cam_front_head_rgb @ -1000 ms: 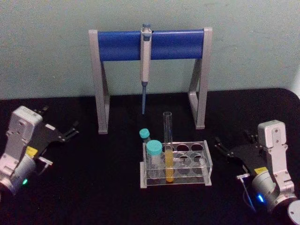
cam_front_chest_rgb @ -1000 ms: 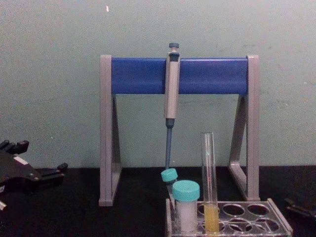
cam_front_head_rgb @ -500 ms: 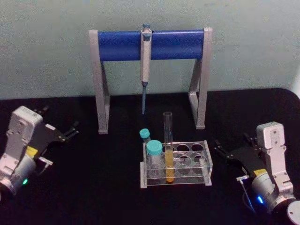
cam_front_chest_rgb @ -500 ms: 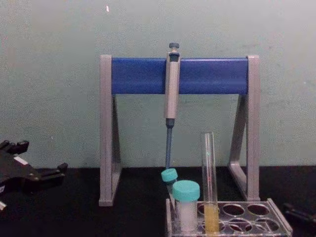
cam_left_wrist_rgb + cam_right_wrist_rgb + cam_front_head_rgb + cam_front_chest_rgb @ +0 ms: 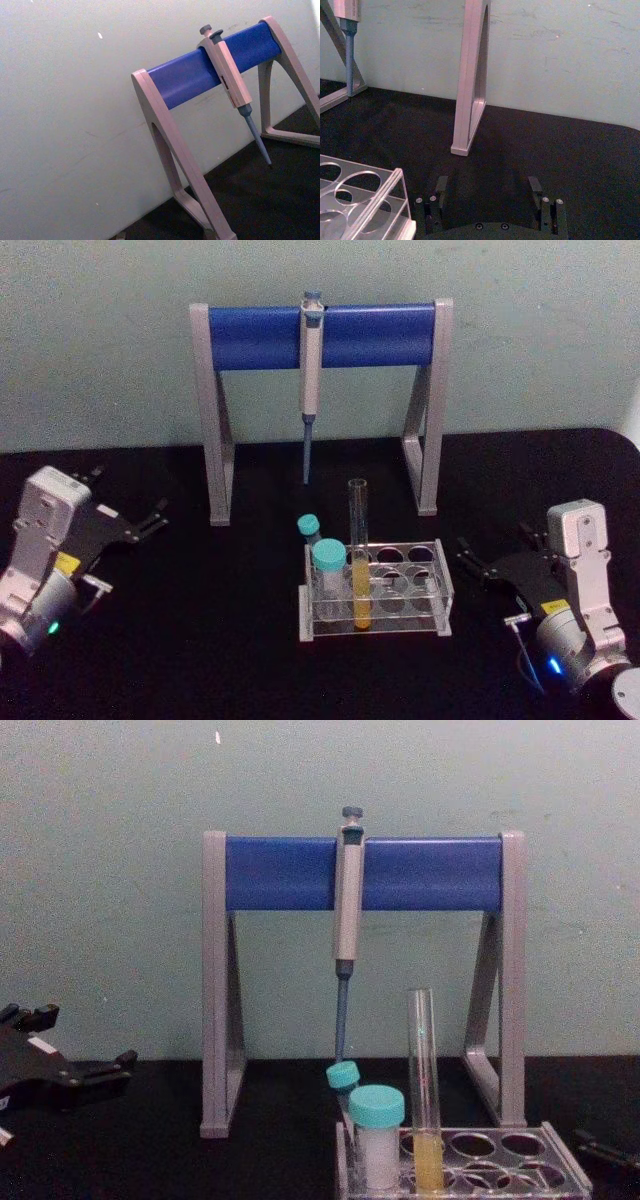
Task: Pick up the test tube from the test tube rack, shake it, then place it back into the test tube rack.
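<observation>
Test tube [image 5: 358, 550] apparently upright, between both parted grippers.

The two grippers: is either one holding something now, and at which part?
Nothing is held. Left gripper and right gripper are open, apart from the test tube.

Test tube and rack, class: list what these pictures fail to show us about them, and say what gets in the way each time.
- Test tube: its bottom end is cut off by the chest view's lower edge.
- Any marks on it: too faint to read in the head view.
- Rack: the right wrist view's edge cuts it to one corner.
- Small capped tube: its lower part sits behind the wide capped tube, chest view.
</observation>
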Robot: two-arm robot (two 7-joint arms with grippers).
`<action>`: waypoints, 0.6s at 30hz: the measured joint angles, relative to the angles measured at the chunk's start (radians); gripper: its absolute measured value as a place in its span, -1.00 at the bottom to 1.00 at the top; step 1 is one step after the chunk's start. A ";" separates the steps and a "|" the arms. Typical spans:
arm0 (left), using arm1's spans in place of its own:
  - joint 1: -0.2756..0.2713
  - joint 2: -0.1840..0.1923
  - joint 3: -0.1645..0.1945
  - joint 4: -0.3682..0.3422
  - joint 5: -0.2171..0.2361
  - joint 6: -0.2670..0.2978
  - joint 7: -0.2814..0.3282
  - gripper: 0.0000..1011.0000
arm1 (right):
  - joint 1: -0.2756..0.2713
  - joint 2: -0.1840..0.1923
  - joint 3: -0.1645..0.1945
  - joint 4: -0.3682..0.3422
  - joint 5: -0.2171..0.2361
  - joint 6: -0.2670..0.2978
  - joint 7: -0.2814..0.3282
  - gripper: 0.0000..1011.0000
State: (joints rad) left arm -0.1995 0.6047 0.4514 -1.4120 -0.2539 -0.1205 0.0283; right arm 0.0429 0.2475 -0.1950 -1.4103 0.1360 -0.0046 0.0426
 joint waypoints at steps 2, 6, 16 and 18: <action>0.000 0.000 0.000 0.000 0.000 0.000 0.000 0.98 | 0.000 0.000 0.000 0.000 0.000 0.000 0.000 0.98; 0.000 0.000 0.000 0.000 0.000 0.000 0.000 0.98 | 0.000 0.001 0.000 -0.001 0.000 -0.001 0.000 0.98; 0.000 0.000 0.000 0.000 0.000 0.000 0.000 0.98 | 0.000 0.001 0.000 -0.001 0.000 -0.001 -0.001 0.98; 0.000 0.000 0.000 0.000 0.000 0.000 0.000 0.98 | 0.000 0.001 0.000 -0.001 0.000 -0.001 -0.001 0.98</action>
State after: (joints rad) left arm -0.1996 0.6047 0.4514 -1.4120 -0.2539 -0.1206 0.0283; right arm 0.0428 0.2482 -0.1953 -1.4114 0.1362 -0.0058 0.0421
